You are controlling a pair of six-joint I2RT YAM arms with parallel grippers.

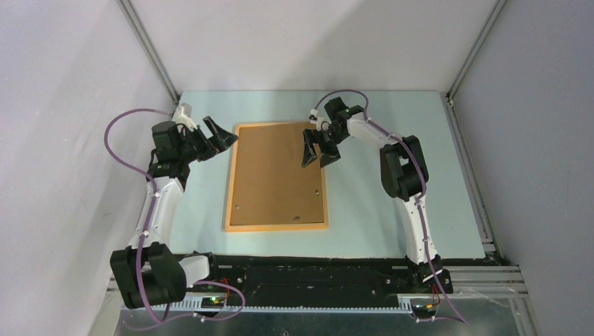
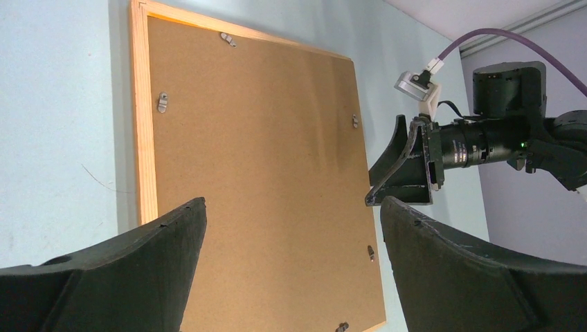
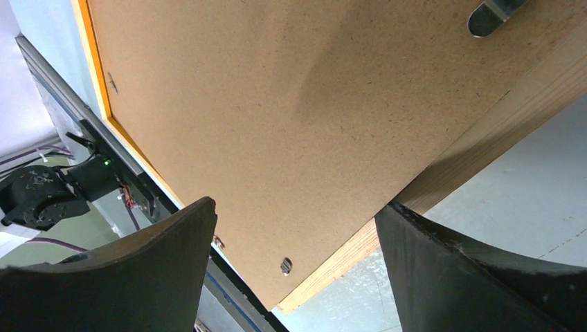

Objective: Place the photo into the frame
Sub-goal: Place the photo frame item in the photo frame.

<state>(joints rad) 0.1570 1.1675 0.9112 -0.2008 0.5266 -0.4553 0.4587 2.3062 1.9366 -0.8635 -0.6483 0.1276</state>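
Claws both spread wide, empty: left claw (image 1: 218, 134) at the 10 o'clock corner of the frame (image 1: 277, 226), right claw (image 1: 319, 155) over its 2 o'clock edge, likely flanking the back-up, mid-table frame to tend its board (image 1: 277, 175); photo unseen, perhaps beneath.

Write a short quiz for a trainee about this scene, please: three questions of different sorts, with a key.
1. True or false: the left gripper holds the frame.
2. What fills the frame, as seen from above? A) a mirror B) a brown backing board C) a sheet of white paper
3. Fill the gap: the right gripper, above the frame's far right part, is ____ and holds nothing.
Key: 1 false; 2 B; 3 open.
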